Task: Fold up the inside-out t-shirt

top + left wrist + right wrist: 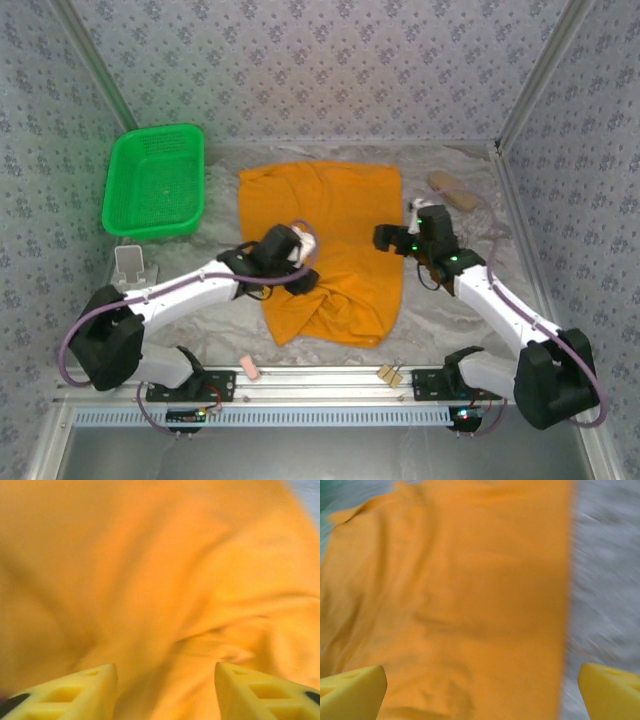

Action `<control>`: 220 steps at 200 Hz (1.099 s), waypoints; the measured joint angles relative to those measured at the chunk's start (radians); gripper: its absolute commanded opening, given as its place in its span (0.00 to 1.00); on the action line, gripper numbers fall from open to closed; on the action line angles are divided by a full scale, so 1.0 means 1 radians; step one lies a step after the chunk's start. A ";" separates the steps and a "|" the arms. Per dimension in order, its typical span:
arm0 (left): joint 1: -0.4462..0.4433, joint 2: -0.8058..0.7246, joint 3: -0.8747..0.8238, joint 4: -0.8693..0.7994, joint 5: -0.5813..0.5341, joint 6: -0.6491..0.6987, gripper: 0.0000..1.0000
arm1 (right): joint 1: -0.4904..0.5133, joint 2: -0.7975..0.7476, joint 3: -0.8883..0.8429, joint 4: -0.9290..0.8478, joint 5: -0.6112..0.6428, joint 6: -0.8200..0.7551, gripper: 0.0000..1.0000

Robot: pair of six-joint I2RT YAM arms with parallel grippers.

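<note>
The inside-out t-shirt (335,230) lies in the middle of the table as a plain orange-yellow, partly folded shape, wider at the far end and bunched at the near end. My left gripper (300,262) hovers over its near middle; in the left wrist view its yellow fingers (85,690) stand apart above rumpled shirt cloth (165,580) with nothing between them. My right gripper (392,238) sits at the shirt's right edge. Its fingers (352,692) are spread wide over the shirt (470,590), straddling the straight right edge, and hold nothing.
A green plastic basket (155,182) stands at the far left. A small tan object (452,190) lies at the far right near the wall. A pink bit (250,369) and a clip (389,375) rest on the front rail. A grey stand (130,266) is by the left arm.
</note>
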 measured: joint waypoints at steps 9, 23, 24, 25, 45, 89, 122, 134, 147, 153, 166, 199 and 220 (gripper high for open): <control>-0.067 0.020 0.005 0.039 0.029 0.087 0.58 | -0.059 -0.027 -0.019 -0.041 0.009 0.058 0.99; -0.145 0.079 0.027 0.077 0.072 0.219 0.59 | -0.127 -0.058 -0.027 -0.103 0.021 0.130 0.99; -0.151 0.086 0.030 0.079 0.076 0.230 0.59 | -0.130 -0.059 -0.027 -0.105 0.021 0.133 0.99; -0.154 0.090 0.032 0.081 0.077 0.237 0.58 | -0.136 -0.061 -0.027 -0.109 0.020 0.139 0.99; -0.241 0.229 0.111 0.093 0.119 0.403 0.58 | -0.200 -0.071 -0.027 -0.143 0.010 0.202 0.99; -0.357 0.446 0.238 0.112 0.137 0.613 0.58 | -0.269 -0.071 -0.031 -0.170 -0.039 0.268 0.98; -0.379 0.557 0.315 0.080 0.126 0.669 0.57 | -0.299 -0.071 -0.048 -0.169 -0.072 0.284 0.98; -0.382 0.563 0.332 0.077 0.123 0.678 0.51 | -0.311 -0.071 -0.059 -0.169 -0.085 0.290 0.98; -0.386 0.569 0.343 0.079 0.112 0.681 0.20 | -0.325 -0.071 -0.070 -0.168 -0.098 0.293 0.97; -0.389 0.575 0.344 0.087 0.099 0.687 0.09 | -0.332 -0.071 -0.074 -0.168 -0.105 0.294 0.97; -0.391 0.582 0.344 0.106 0.066 0.689 0.00 | -0.343 -0.071 -0.081 -0.167 -0.112 0.294 0.97; -0.364 0.578 0.372 0.122 -0.022 0.641 0.00 | -0.358 -0.071 -0.087 -0.162 -0.130 0.290 0.98; -0.280 0.546 0.410 0.123 -0.026 0.523 0.00 | -0.359 -0.071 -0.087 -0.150 -0.169 0.261 0.99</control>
